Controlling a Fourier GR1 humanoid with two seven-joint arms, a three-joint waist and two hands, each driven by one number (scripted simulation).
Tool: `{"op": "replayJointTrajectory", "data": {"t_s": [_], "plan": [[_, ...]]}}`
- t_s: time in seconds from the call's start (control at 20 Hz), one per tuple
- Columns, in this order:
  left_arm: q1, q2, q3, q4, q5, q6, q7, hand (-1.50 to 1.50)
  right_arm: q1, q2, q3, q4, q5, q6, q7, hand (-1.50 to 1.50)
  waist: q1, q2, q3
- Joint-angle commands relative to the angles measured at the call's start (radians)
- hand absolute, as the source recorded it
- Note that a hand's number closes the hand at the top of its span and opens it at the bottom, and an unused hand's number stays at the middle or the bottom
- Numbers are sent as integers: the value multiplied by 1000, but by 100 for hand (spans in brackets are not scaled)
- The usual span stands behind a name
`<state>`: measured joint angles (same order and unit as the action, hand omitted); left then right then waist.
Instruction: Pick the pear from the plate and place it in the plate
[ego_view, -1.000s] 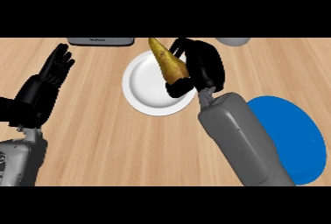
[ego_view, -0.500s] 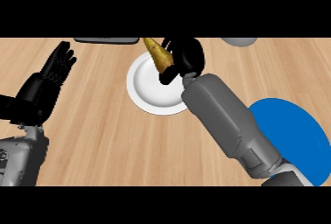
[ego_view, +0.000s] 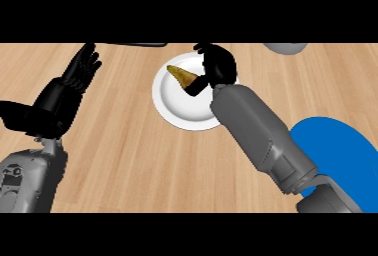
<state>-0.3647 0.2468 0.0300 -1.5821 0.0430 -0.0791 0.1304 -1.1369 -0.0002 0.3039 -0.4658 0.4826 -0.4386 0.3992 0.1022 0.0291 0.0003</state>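
Fingers of the right hand (ego_view: 216, 67) curl round the pear (ego_view: 181, 75), whose tan, pointed end juts out to the hand's left over the white plate (ego_view: 177, 107). The plate's near rim lies just below the hand, partly hidden under the grey right forearm. Down and to the right of that forearm, a blue plate (ego_view: 336, 145) runs off the view's right edge. Bare wooden counter (ego_view: 140, 165) spreads between the two arms. The left hand (ego_view: 77, 75) rests open at the far left, fingers straight and up.
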Motion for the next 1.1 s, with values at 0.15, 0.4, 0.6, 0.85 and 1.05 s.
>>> {"op": "replayJointTrajectory", "data": {"t_s": [0.15,0.4,0.6,0.85,1.05], "plan": [[-38,5,12,50,3,-17,-41,0,-3,0,-42,31,-173,-66,-174,-150,24,15,0],[-3,-9,-8,22,-25,7,-28,0,-8,0,-94,8,-267,-213,-266,-150,21,4,1],[-14,-1,15,2,2,0,2,0,5,0,-144,-22,-389,-228,-381,-150,7,-2,1],[20,18,38,-15,8,-6,21,0,-11,-21,-256,21,-469,-182,-457,-150,-51,-13,0],[57,18,40,-60,1,1,37,0,59,-30,-318,22,-510,-179,-593,-150,-66,-19,1]]}}
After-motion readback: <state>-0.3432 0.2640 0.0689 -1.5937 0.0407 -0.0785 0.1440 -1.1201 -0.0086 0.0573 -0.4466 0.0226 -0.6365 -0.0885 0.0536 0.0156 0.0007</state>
